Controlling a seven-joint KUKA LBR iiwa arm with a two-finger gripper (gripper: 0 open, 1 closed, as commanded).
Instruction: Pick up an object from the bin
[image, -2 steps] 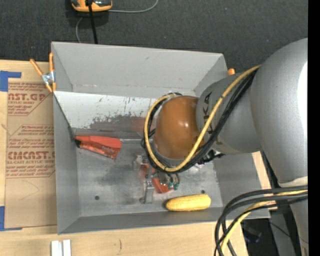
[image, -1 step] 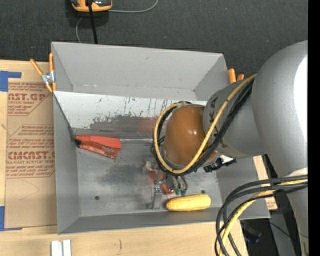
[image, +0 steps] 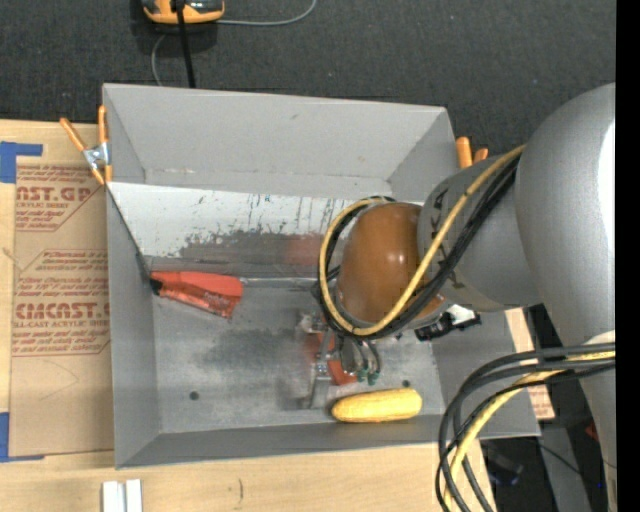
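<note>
My gripper (image: 322, 358) is low over the bin floor at the front right, just below the arm's wrist. A small red-orange thing (image: 343, 375) lies right at its tip, partly hidden by it; I cannot tell whether it is held. A yellow banana-shaped thing (image: 376, 405) lies on the floor just in front of the gripper, against the bin's front wall. Further left, a red-orange flat tool with a black end (image: 198, 291) rests at the foot of the back wall.
The arm with its brown dome and yellow cables covers the bin's right side. Bare floor stretches between the red tool and the gripper and along the front left.
</note>
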